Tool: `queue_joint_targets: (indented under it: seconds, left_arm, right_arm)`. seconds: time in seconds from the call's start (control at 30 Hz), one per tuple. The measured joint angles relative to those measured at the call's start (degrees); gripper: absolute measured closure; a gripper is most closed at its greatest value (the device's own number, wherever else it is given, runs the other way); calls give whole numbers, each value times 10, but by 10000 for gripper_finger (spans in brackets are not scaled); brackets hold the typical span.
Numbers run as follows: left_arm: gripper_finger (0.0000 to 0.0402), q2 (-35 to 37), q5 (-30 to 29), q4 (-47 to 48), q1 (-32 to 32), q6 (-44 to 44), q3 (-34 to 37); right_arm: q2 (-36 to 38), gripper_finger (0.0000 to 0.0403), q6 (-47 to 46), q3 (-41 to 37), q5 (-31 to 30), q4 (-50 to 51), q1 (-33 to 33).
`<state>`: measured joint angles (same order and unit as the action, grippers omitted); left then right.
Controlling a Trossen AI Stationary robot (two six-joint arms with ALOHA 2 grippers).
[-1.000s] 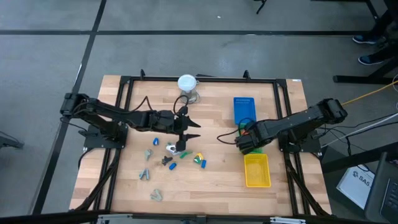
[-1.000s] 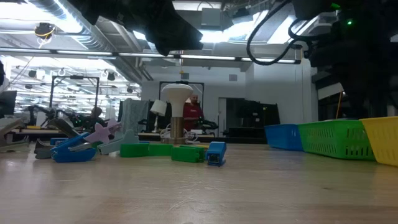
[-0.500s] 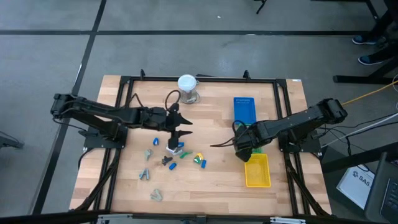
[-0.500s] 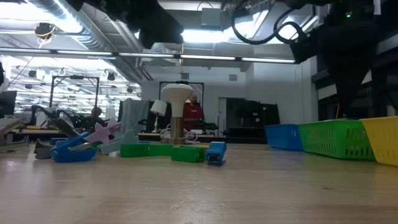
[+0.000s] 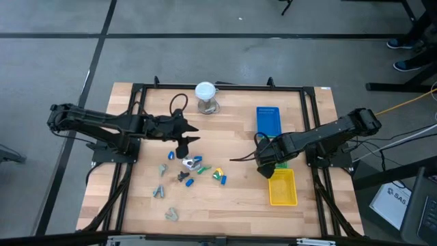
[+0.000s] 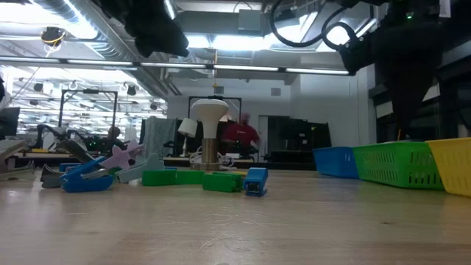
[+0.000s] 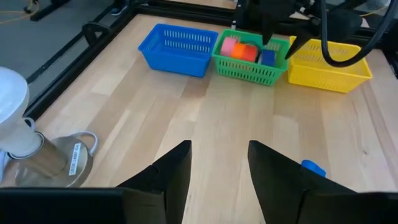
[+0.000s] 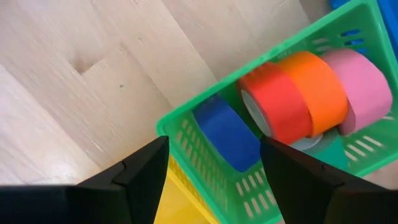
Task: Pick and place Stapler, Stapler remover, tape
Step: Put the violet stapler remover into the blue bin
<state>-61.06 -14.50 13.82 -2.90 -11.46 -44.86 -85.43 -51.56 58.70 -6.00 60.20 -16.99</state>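
The left gripper [image 5: 183,144] hung over the middle of the wooden table [image 5: 239,198], just above and to the left of a little pile of small things. Its two fingers [image 7: 171,177] stood apart with only bare wood between them, and it held nothing.

The pile had slim green [image 5: 203,170], blue [image 5: 171,156] and yellow [image 5: 218,171] pieces and grey metal claws [image 5: 171,214]. In the low view a blue stapler [image 6: 87,179] lay at the left, beside green pieces [image 6: 176,177] and a small blue block [image 6: 255,181]. A white lamp-like thing [image 5: 205,93] stood at the far side of the table.

The right gripper [image 5: 263,162] hung over the green basket [image 8: 205,152], which sat between the blue basket [image 5: 268,119] and the yellow basket [image 5: 282,188] on the right. Its fingers [image 8: 140,171] were wide open and empty.

The tape was inside the green basket: a red roll [image 8: 273,106], an orange roll [image 8: 317,90] and a pink roll [image 8: 364,81] stood side by side, touching. A blue roll [image 8: 227,134] lay next to the red one.
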Motion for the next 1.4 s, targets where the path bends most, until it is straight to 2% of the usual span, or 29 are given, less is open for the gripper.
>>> queue_joint_targets:
  seconds: [0.13, 0.43, 0.57, 0.73, 0.97, 1.07, 1.17, 1.4]
  left_arm:
    - [249, 1, 0, 7, 0, -4, 0]
    - [250, 0, 15, 65, 0, -43, 0]
    - [250, 0, 41, 80, 0, -45, 0]
    - [250, 0, 47, 86, 0, -45, 0]
    - [250, 0, 47, 87, 0, -43, 0]
    - [250, 0, 47, 87, 0, -43, 0]
    - [250, 0, 46, 84, 0, -43, 6]
    - [250, 0, 40, 82, 0, -43, 13]
  right_arm:
    - [0, 143, 52, 0, 0, 2, 2]
    - [0, 143, 70, 0, 0, 2, -1]
    - [3, 143, 86, 0, -39, -3, -6]
    - [34, 143, 186, 0, -109, -86, -32]
    - [114, 143, 271, -7, -109, -173, -63]
    - [162, 143, 303, -58, -109, -249, -77]
    - [219, 143, 334, -138, -101, -378, -81]
    - [335, 144, 417, -315, -4, -653, -64]
